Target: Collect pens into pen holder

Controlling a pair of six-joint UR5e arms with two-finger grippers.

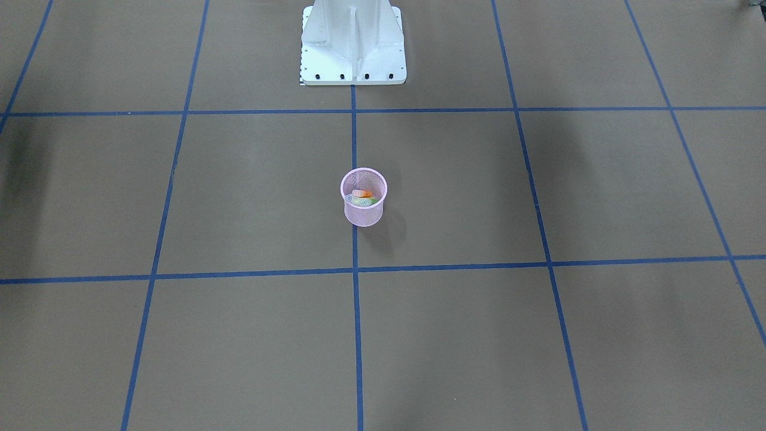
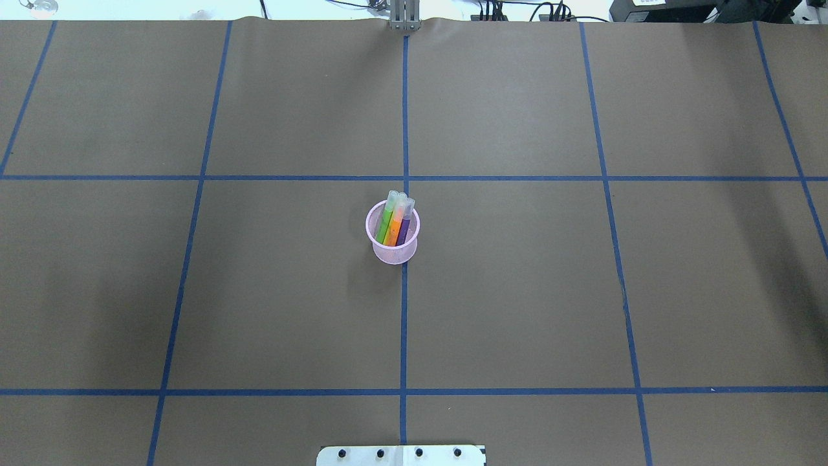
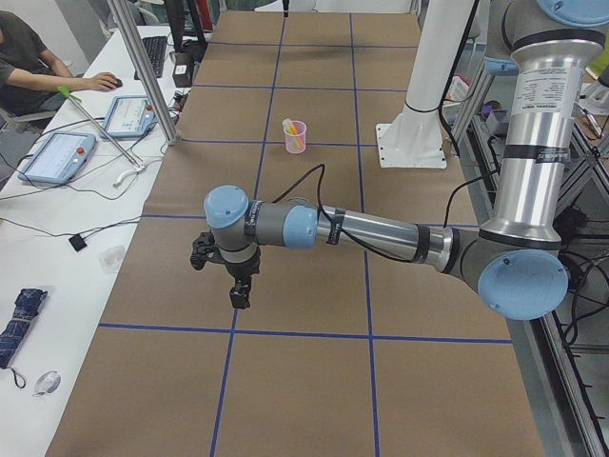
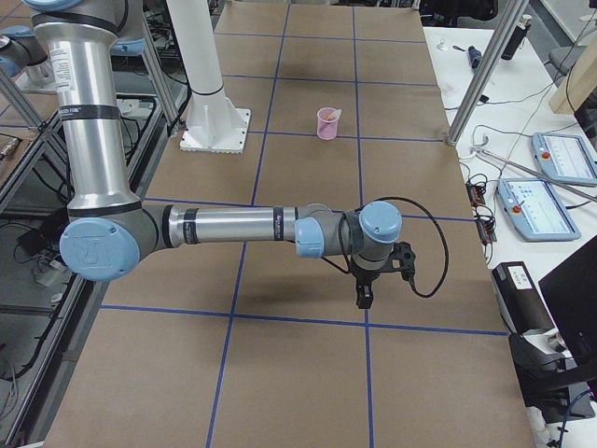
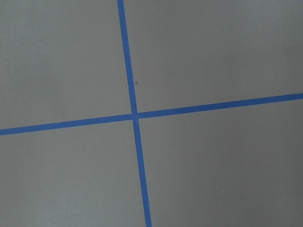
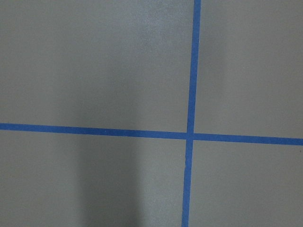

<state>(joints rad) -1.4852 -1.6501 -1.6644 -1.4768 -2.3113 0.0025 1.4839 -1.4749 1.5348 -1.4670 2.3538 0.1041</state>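
From the front, the pink pen holder stands in the middle of the worktop, far from every edge, pens inside. From above, the pens lean together (caps up). From the sides, left claw and right claw hang near opposite ends; apart or together, I cannot tell.

Light: even, diffuse, from above; no glare on matte table. Broad soft shadow bands near L/R edges in overhead + front views. Pen holder throws small soft shadow beside base. Wrist views flat, right one w/ dim vertical band. All views in focus.
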